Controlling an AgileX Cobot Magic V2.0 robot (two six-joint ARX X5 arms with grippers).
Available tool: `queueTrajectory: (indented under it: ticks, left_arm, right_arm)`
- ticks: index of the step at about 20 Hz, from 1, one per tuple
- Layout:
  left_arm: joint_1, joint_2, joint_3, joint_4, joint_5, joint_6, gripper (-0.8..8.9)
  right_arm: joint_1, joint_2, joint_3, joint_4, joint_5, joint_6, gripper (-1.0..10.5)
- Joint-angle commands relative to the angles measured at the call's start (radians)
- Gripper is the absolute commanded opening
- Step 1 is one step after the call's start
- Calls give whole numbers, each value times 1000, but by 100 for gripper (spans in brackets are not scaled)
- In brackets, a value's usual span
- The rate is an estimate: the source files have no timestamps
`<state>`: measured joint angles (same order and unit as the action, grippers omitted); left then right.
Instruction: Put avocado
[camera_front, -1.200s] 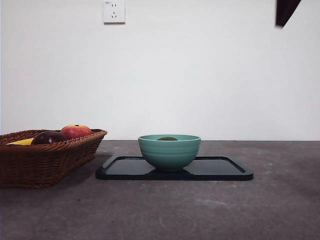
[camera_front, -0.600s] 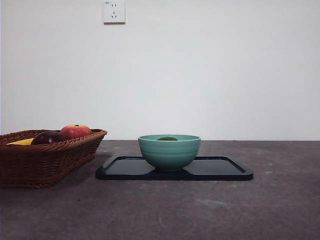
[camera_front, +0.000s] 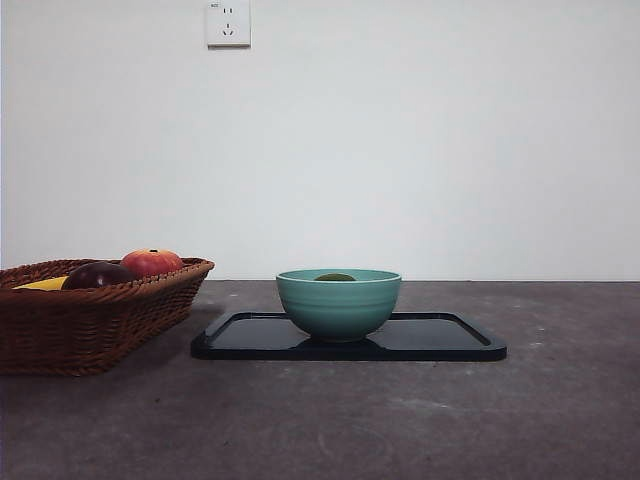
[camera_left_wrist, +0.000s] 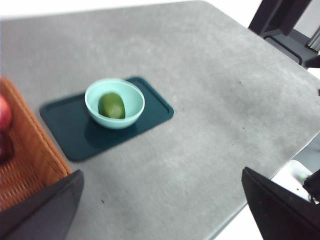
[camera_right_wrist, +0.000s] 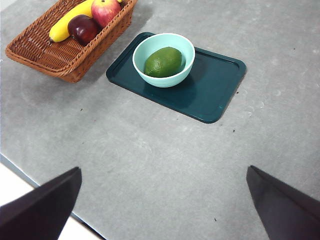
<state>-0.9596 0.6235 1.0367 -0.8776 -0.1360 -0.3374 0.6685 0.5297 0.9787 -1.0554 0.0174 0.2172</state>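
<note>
The dark green avocado (camera_right_wrist: 163, 61) lies inside a teal bowl (camera_right_wrist: 141, 56), which stands on a dark tray (camera_right_wrist: 215, 85). In the front view only the avocado's top (camera_front: 335, 277) peeks over the bowl's rim (camera_front: 338, 305); the left wrist view shows the avocado (camera_left_wrist: 111, 105) in the bowl (camera_left_wrist: 131, 95) too. My left gripper (camera_left_wrist: 162, 200) and my right gripper (camera_right_wrist: 162, 200) both hang high above the table, open and empty, far from the bowl. Neither arm shows in the front view.
A wicker basket (camera_front: 90, 320) stands to the left of the tray (camera_front: 440, 340), holding a red-orange fruit (camera_front: 152, 262), a dark purple fruit (camera_front: 97, 275) and a banana (camera_right_wrist: 70, 22). The table's edge runs close under both grippers.
A dark arm tip at the front view's top right corner a second ago has gone out of view. Bowl, avocado and basket have not moved.
</note>
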Motion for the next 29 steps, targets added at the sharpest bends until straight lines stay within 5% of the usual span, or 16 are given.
queueTrajectory:
  ticks: [1, 12, 13, 15, 27, 29]
  left_arm:
    - [-8, 55, 10, 14, -2, -61, 495]
    - [-8, 264, 10, 90, -1, -67, 491]
    - [-8, 264, 10, 90, -1, -66, 413]
    - [-8, 264, 10, 89, -1, -42, -1]
    - [35, 264, 9, 89, 3, -45, 26]
    - [150, 264, -10, 92, -11, 148, 25]
  right_arm:
    - [10, 3, 7, 16, -3, 11, 558]
    - [10, 3, 7, 15, -2, 11, 556]
    - [10, 3, 7, 15, -2, 11, 488]
    - [10, 3, 7, 14, -2, 10, 73]
    - [10, 3, 9, 23, 10, 10, 28]
    - [10, 3, 9, 23, 10, 10, 28]
